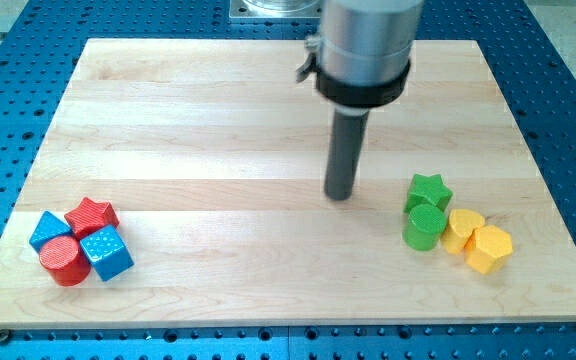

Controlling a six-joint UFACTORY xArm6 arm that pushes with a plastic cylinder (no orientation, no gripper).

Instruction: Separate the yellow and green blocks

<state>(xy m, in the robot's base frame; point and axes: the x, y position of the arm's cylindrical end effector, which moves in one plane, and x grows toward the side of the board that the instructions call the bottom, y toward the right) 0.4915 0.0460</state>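
Resting my tip (340, 195) on wooden board (218, 130), blue pegboard (8, 120) around

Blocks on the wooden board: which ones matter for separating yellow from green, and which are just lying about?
For the job: green star block, green cylinder block, yellow rounded block, yellow hexagonal block, my tip to their left.

Lying about: red star block, red cylinder block, two blue blocks.
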